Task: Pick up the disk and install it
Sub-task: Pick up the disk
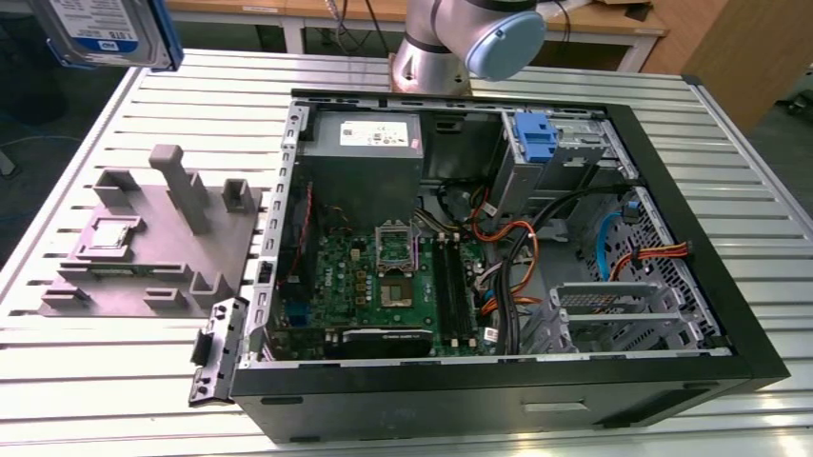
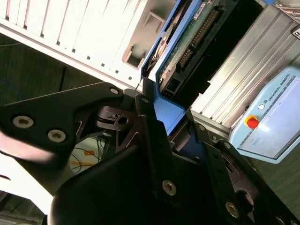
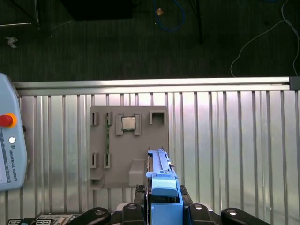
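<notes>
The disk [image 1: 109,29], a silver drive with a white-and-blue label in blue carrier rails, hangs high above the table at the exterior view's far left. In the second wrist view its green circuit-board underside [image 2: 187,42] and blue rail run out from my gripper [image 2: 161,117], whose black fingers [image 2: 154,140] press on the carrier. The first wrist view has the disk [image 3: 161,173] edge-on, clamped by the gripper [image 3: 163,208], above the grey fixture plate [image 3: 129,145].
An open black computer case [image 1: 508,376] lies on the slatted aluminium table, with a motherboard, cables, a grey power supply [image 1: 368,143] and a blue bracket [image 1: 536,138] in its drive bay. The grey fixture plate [image 1: 147,238] lies beside it. A teach pendant [image 3: 7,145] rests at the table edge.
</notes>
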